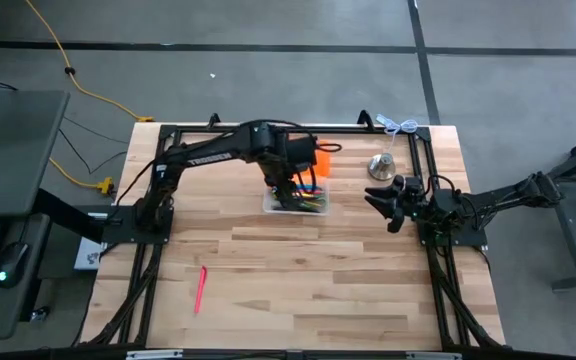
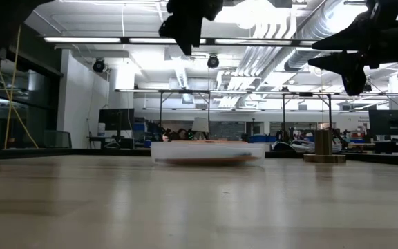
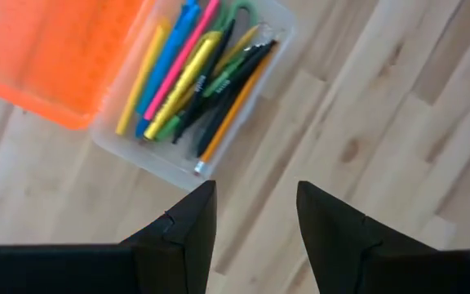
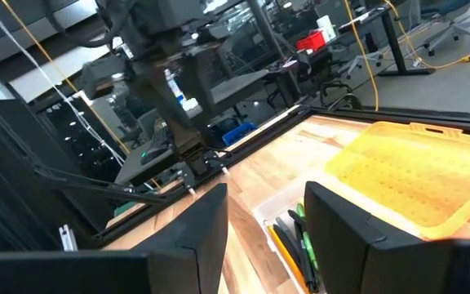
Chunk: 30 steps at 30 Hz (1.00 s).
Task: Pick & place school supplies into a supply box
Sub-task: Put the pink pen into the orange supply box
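The clear supply box (image 1: 296, 203) sits on the table's far middle, holding several pens, pencils and markers (image 3: 188, 77) plus the green-handled scissors (image 3: 237, 15). It shows low in the low view as supply box (image 2: 207, 153). One pink pen (image 1: 200, 288) lies alone on the table near the near-left. My left gripper (image 3: 255, 212) hovers open above the box (image 3: 178, 155), holding nothing. My right gripper (image 4: 265, 220) is open and raised at the table's right side (image 1: 393, 205), facing the box (image 4: 280, 214).
An orange rectangular piece (image 1: 320, 160) lies against the box's far side, also as orange piece (image 3: 51, 57) and orange piece (image 4: 414, 180). A silver bell (image 1: 383, 166) stands right of the box on the table. Bare wood spreads toward the near edge.
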Tool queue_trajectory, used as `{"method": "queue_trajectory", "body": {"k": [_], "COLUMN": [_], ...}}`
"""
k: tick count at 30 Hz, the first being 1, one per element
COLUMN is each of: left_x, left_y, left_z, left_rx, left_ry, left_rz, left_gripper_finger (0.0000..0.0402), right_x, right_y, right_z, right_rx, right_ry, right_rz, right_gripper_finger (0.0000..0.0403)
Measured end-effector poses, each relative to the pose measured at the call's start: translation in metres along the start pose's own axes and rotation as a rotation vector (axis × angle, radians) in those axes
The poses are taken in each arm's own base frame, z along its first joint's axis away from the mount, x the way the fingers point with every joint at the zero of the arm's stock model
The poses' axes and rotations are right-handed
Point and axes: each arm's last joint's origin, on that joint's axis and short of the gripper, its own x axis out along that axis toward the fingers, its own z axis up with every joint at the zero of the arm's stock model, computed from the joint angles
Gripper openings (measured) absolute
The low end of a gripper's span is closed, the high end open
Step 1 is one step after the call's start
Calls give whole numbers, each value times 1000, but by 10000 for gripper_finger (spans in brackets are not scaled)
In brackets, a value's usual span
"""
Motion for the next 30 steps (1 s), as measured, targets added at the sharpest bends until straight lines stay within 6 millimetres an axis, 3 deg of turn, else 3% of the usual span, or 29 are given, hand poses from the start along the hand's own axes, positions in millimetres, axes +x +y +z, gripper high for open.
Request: {"method": "queue_trajectory", "body": {"k": [25,30], "left_x": [-4,3], "left_y": [-110,-125], "left_z": [-63,-77], "left_rx": [-323,-410], "left_ry": [15,34], "left_rz": [-28,2], "left_gripper_finger": [195,195], "right_x": [0,0], "right_y": [2,2], "right_z": [-1,-1], "right_rx": [-8,-9], "right_ry": [34,35], "right_rz": [59,59], "right_gripper_finger": [140,140]}}
